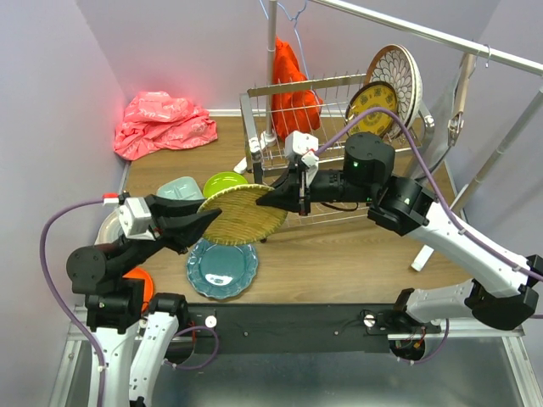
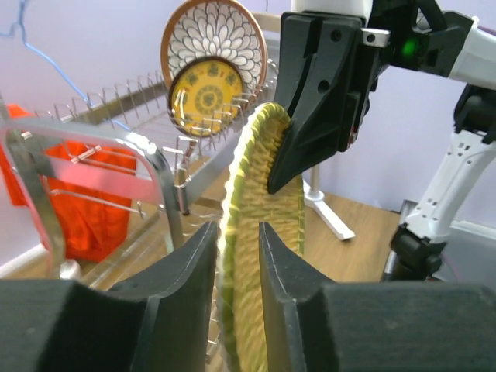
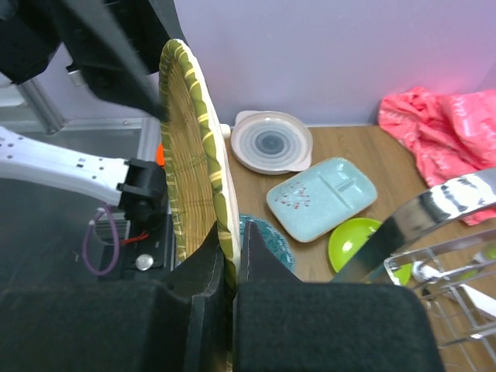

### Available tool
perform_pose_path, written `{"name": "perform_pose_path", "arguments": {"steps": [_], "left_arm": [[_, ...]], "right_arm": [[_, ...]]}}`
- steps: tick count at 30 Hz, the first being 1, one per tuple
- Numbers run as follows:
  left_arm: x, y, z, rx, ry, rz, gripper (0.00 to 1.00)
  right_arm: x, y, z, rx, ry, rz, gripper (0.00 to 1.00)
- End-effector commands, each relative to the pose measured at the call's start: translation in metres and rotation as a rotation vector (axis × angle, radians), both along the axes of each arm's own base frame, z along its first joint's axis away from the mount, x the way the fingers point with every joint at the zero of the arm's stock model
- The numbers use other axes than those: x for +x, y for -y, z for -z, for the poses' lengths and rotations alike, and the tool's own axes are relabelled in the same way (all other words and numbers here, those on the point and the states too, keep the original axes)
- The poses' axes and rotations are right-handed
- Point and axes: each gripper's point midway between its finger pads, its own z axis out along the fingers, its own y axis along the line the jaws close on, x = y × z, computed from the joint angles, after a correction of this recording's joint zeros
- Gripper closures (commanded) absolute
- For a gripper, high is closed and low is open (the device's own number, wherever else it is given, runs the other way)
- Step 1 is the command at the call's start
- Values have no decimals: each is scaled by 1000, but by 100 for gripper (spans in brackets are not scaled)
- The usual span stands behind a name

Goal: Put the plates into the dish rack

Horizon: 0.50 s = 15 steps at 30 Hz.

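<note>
A woven-yellow plate [image 1: 242,216] [image 2: 263,194] [image 3: 190,155] hangs edge-up in the air between both arms. My right gripper [image 1: 270,199] [image 3: 232,232] is shut on its rim. My left gripper [image 1: 204,222] [image 2: 238,226] straddles the opposite rim, jaws slightly parted and loose. The dish rack [image 1: 293,86] [image 2: 93,132] [image 3: 442,201] stands behind, holding a white petal-patterned plate [image 1: 397,72] [image 2: 215,35] and a dark-yellow round [image 1: 372,97] [image 2: 208,93]. On the table lie a teal plate [image 1: 222,268], a lime green plate [image 1: 222,182], a mint tray [image 1: 178,188], a grey-swirl plate [image 1: 109,227] and an orange plate [image 1: 140,284].
A pink cloth [image 1: 161,119] lies bunched in the far left corner. A red-orange cloth [image 1: 288,80] hangs on a hanger behind the rack. A metal rail [image 1: 441,38] runs overhead at the right, its white stand leg [image 1: 424,250] on the table.
</note>
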Motion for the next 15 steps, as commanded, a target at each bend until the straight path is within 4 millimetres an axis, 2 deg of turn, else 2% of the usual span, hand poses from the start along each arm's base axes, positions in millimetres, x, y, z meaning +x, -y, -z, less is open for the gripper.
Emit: {"name": "perform_pose_path", "arguments": {"steps": [1,2,3,6,7,9,10,12,13,15], "left_arm": [[-7,-5,-33,-75,98,-32,49],[-7,-7,-38,-86,107,-47,31],[-6,-10,-44,-95,120,-67,23],[-1,-21,-72,-141,166,-157,22],[-5,-30,-92,-166,212,-211,22],[-1,-38,-110,-188,240,-268,22],[-7,-46,-129,-209,287,-315,22],[-5,-55,-146,-226,317,-370,22],[-10,-65,-161,-259,341,-425,22],[-8,-77,-171,-268,365,-501,21]], "right_arm": [[4,17,-56,111,126,66,100],[2,20,-62,122,137,68,100],[4,22,-67,128,150,80,100],[6,32,-88,159,201,111,100],[8,34,-93,164,218,123,100],[13,45,-110,186,271,169,100],[14,48,-116,194,288,181,100],[21,60,-131,214,325,228,100],[24,63,-134,218,334,242,100],[31,75,-148,237,362,287,100]]}}
